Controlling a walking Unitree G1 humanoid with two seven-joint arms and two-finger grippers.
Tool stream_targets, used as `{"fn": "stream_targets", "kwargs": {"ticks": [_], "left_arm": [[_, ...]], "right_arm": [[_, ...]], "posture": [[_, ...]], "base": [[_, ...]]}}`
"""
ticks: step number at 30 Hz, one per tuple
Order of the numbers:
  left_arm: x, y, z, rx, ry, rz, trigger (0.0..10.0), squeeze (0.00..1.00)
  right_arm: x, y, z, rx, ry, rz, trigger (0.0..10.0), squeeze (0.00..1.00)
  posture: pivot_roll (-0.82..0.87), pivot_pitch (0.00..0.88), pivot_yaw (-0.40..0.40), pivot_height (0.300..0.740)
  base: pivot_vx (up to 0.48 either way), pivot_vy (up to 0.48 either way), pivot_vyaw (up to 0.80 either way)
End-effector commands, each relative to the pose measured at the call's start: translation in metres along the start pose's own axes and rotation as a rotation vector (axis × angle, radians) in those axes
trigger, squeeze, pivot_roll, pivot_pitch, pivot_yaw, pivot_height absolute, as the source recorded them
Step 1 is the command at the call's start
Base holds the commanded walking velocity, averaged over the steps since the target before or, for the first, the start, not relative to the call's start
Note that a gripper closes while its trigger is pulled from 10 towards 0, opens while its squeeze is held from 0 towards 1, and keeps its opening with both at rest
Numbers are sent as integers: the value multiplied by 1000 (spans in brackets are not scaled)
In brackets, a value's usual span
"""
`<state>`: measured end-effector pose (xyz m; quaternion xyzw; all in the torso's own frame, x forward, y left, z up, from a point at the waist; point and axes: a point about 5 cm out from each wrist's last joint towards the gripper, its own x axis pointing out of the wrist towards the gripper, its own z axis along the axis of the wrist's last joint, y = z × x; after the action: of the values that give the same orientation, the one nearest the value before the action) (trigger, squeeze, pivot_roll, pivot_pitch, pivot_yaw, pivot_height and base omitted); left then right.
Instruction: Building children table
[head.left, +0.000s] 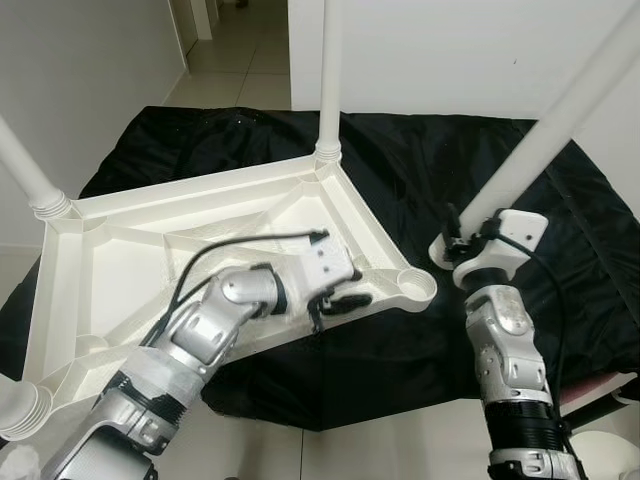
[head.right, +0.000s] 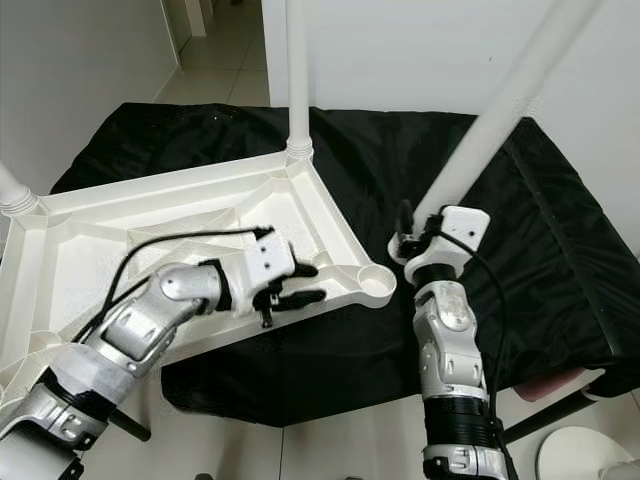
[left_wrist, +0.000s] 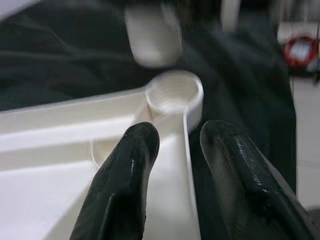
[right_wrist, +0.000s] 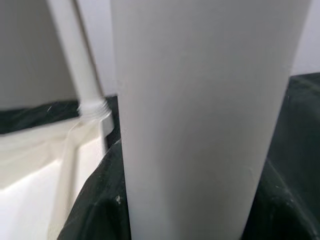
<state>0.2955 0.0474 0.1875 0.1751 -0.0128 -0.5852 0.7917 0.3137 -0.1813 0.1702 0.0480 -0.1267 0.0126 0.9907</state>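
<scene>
The white tabletop (head.left: 200, 250) lies upside down across the left and centre of the head views, resting on a black cloth (head.left: 420, 170) that covers the surface. Three legs already stand in its corner sockets: one upright at top centre (head.left: 329, 70), one at the left edge (head.left: 25, 165) and one at the lower left corner (head.left: 18, 405). The fourth corner socket (head.left: 413, 285), right of centre, holds no leg.

The left gripper (head.left: 338, 297) sits at the tabletop's near rim just left of that socket. In the left wrist view its fingers (left_wrist: 125, 175) are parted a little and straddle the thin upright rim wall — one finger inside the tray, the other outside over the cloth; whether they actually press the wall I cannot tell.

The right gripper (head.left: 462, 240) is clenched on the fourth leg (head.left: 560, 110), which slants up to the upper right corner. The leg's lower end hangs just right of the open socket, apart from it — the left wrist view shows that end blurred above the threaded ring
</scene>
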Motion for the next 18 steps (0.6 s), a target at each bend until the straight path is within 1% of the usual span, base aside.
{"fn": "stream_targets", "kwargs": {"ticks": [1,2,5,9,10,12,15,16,17,18], "left_arm": [[-2,-3,5,-43,-36,21,10000,0],[-2,-3,5,-43,-36,21,10000,0],[-2,-11,12,-81,-99,52,10000,0],[-2,-11,12,-81,-99,52,10000,0],[-3,-11,13,-105,-108,62,10000,0],[-4,-10,13,-119,-104,81,10000,0],[-4,-10,13,-119,-104,81,10000,0],[-8,-9,11,-131,-84,104,10000,0],[-8,-9,11,-131,-84,104,10000,0],[-11,-8,10,-155,-69,117,10000,0]], "right_arm": [[-1,7,-4,-29,32,42,10000,0],[-1,7,-4,-29,32,42,10000,0],[-3,20,-15,-103,98,110,10000,0],[-3,20,-15,-103,98,110,10000,0],[-4,21,-18,-111,109,119,10000,0],[-5,22,-20,-122,117,131,10000,0],[-5,22,-20,-122,117,131,10000,0],[-7,22,-24,-141,127,148,10000,0],[-7,22,-24,-141,127,148,10000,0],[-10,19,-28,-153,143,159,10000,0]], "posture": [[26,28,-6,740],[26,28,-6,740],[49,22,-14,740],[49,22,-14,740],[60,18,-20,740],[68,16,-28,740],[68,16,-28,740],[69,14,-30,740],[69,14,-30,740],[74,13,-37,740]], "base": [[0,0,0],[0,0,0],[0,0,0],[0,0,0],[0,0,0],[0,0,0],[0,0,0],[0,0,0],[0,0,0],[0,0,0]]}}
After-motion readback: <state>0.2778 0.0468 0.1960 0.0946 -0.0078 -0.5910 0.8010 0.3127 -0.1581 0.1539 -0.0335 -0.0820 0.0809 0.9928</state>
